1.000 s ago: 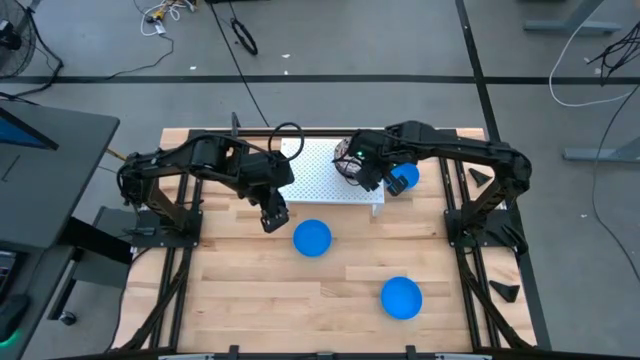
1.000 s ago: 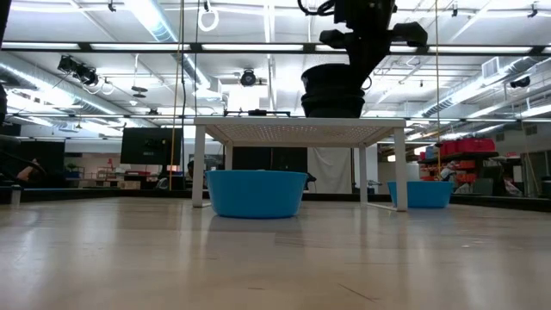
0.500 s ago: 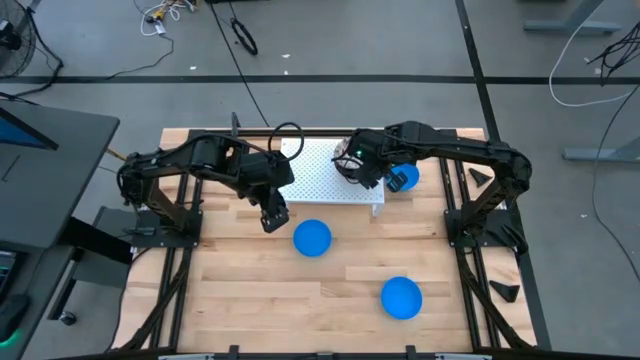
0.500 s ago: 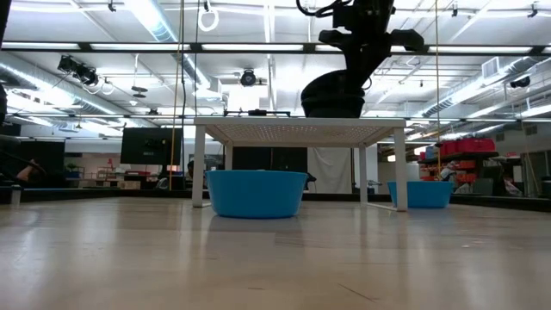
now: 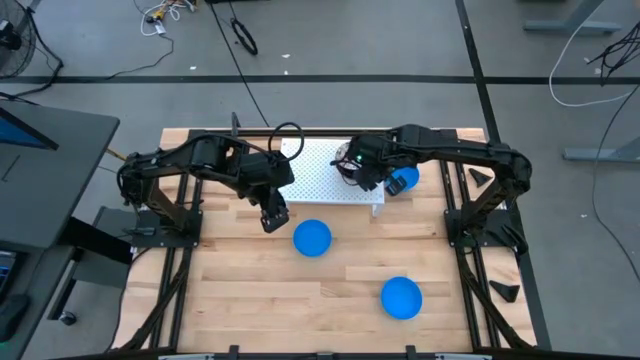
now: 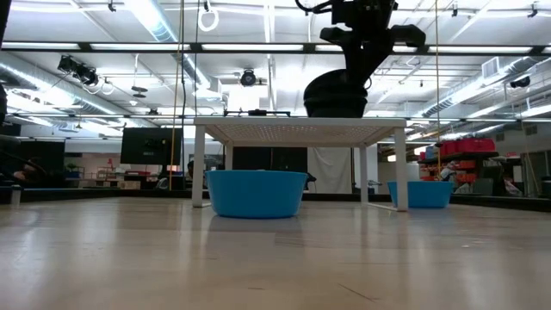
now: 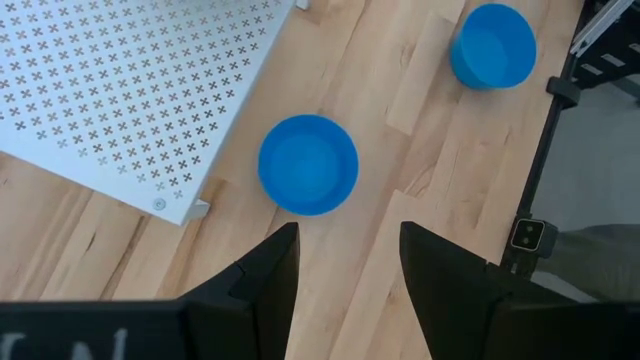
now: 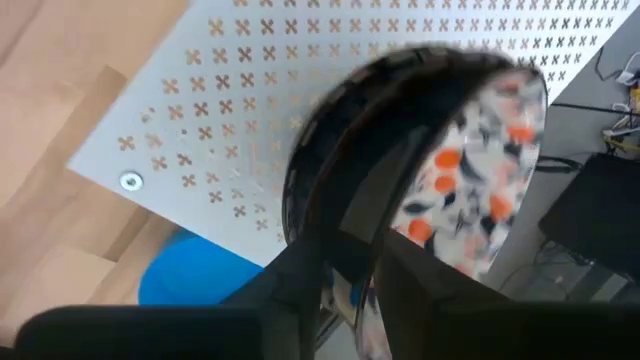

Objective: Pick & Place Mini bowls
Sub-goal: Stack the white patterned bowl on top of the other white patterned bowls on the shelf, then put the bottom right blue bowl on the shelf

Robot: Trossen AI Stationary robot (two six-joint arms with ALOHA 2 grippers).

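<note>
A patterned mini bowl (image 8: 480, 150), white with red and dark flowers inside and dark outside, rests on the white perforated rack (image 5: 318, 170); further rims show nested around it. My right gripper (image 8: 365, 250) is over it, fingers pointing down, one on either side of the bowl's rim. In the low view the bowl (image 6: 336, 96) shows dark on the rack top under that gripper (image 6: 357, 52). Three blue mini bowls rest on the table: one (image 5: 312, 238) near the rack's front, one (image 5: 403, 178) right of the rack, one (image 5: 402, 297) nearer the front. My left gripper (image 5: 272, 215) hangs open left of the middle blue bowl (image 7: 308, 163). My right gripper has one finger (image 8: 320, 250) outside the bowl's rim (image 8: 350, 215) and the other inside it, coming from above. A gap shows between the fingers. Whether they still touch the rim I cannot tell. The bowl rests on the rack top.
The rack stands on short legs (image 6: 200, 164) at the table's far middle, with a blue bowl (image 6: 256, 192) showing beneath it in the low view. Bare wood (image 5: 250, 300) lies at the near left. Arm frames stand along both side edges.
In the low view the dark bowl has sunk a little and tipped, and now sits on the rack top. My right gripper has stayed above it, turning slightly. My left gripper has kept still.
</note>
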